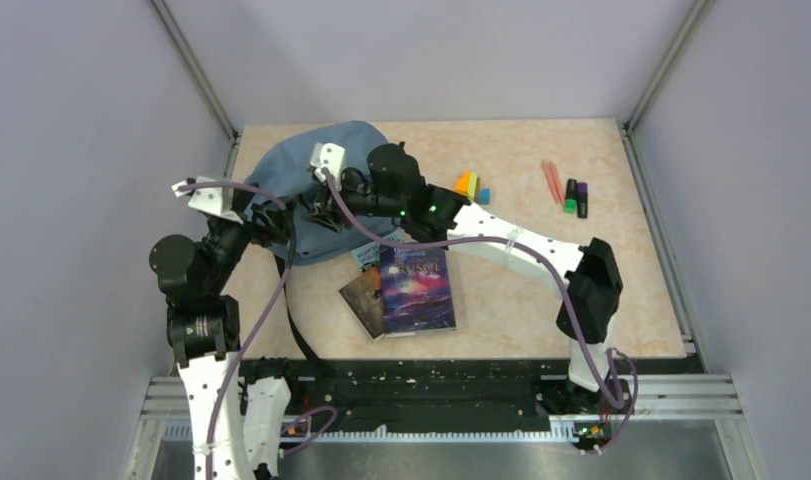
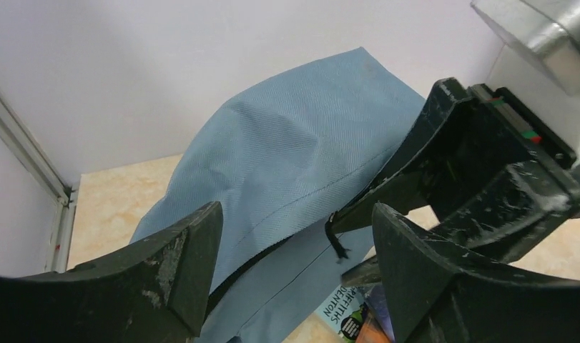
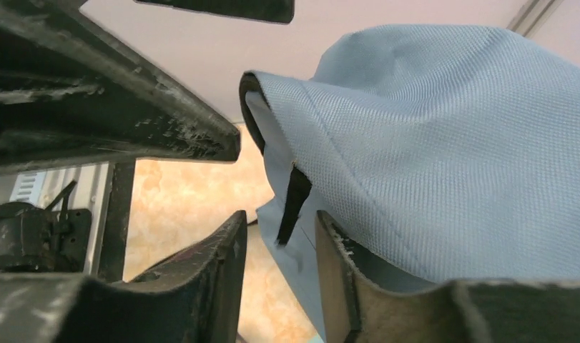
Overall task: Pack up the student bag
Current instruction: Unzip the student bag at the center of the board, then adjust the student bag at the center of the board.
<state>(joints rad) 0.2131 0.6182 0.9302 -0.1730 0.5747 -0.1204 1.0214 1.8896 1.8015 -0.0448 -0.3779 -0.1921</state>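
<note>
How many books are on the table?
3. A big starry book near the middle, a brown book at its left, a teal book poking from under the bag. More could be hidden.

Two claws meet high over the bag's middle.
The student bag (image 1: 311,165) lies below the left claw (image 2: 294,221) and right claw (image 3: 272,229). The books (image 1: 416,288) lie nearer than the right claw, small blocks (image 1: 471,185) to its right, and pens (image 1: 552,182) and markers (image 1: 576,198) farther right.
</note>
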